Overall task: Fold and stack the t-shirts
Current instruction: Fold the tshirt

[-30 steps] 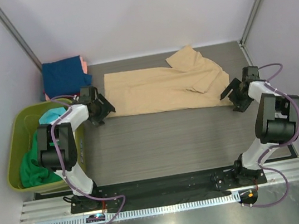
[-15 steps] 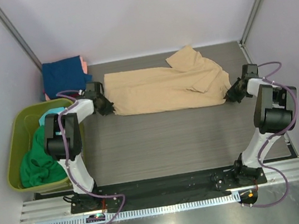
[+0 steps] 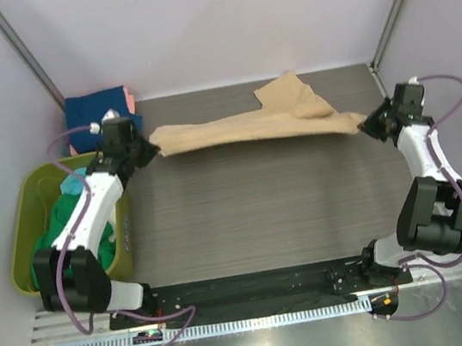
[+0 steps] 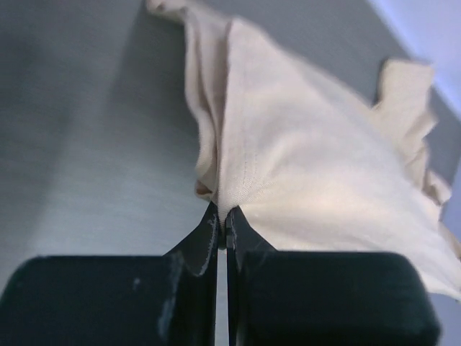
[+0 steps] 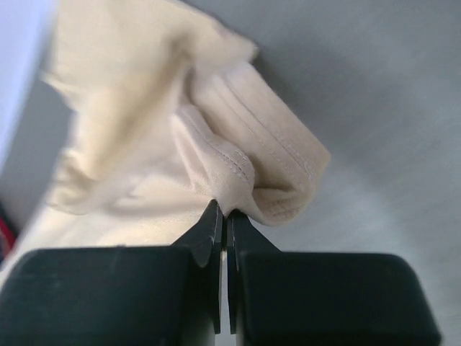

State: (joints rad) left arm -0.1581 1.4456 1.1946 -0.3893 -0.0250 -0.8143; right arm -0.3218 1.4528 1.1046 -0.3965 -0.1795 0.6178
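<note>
A large tan t-shirt (image 3: 250, 126) hangs stretched between my two grippers above the back of the table, its sleeve (image 3: 289, 95) resting toward the back wall. My left gripper (image 3: 147, 146) is shut on the tee's left edge (image 4: 238, 173). My right gripper (image 3: 366, 124) is shut on its hemmed right corner (image 5: 238, 162). Folded navy and pink tees (image 3: 99, 116) are stacked at the back left. Green and teal tees (image 3: 54, 243) lie crumpled in the bin.
An olive-green plastic bin (image 3: 26, 256) stands at the left edge beside my left arm. Grey walls with metal posts close in the back and both sides. The dark wood-grain tabletop (image 3: 263, 212) stretches in front of the lifted tee.
Both grippers closed on the tan tee's near corners, then lifted and raised them almost straight up, so the cloth now hangs stretched between them.
</note>
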